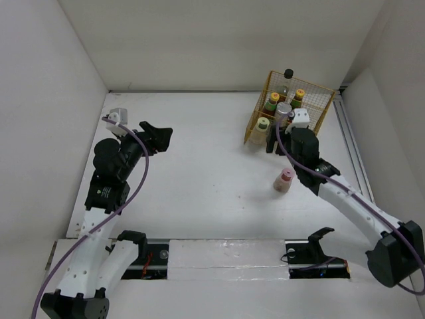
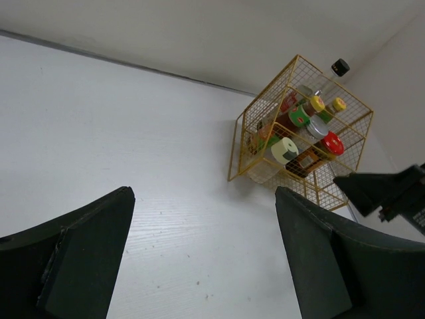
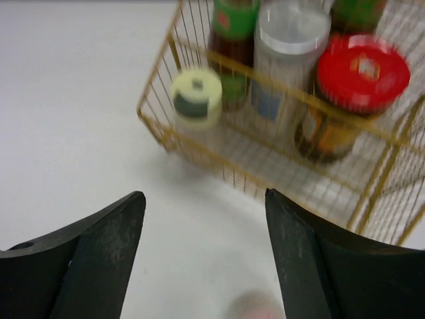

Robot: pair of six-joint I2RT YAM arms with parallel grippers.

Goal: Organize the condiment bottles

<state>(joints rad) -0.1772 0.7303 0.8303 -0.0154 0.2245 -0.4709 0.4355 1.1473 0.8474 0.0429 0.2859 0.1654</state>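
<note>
My right claw (image 3: 204, 199) hangs spread and empty just short of the yellow wire basket (image 3: 159, 113). Ahead of it, inside the wire, I make out the green-topped shaker (image 3: 196, 98), the silver-topped shaker (image 3: 292, 30) and the red-lidded jar (image 3: 362, 63). The green-label bottles (image 3: 232, 23) behind them are cut off at the neck. The pink-topped shaker (image 1: 285, 178) stands alone on the table (image 1: 199, 166) behind this claw's tips, only a blur at my wrist view's lower edge. My left claw (image 2: 204, 193), also spread, is well apart, with the basket far ahead to its right.
</note>
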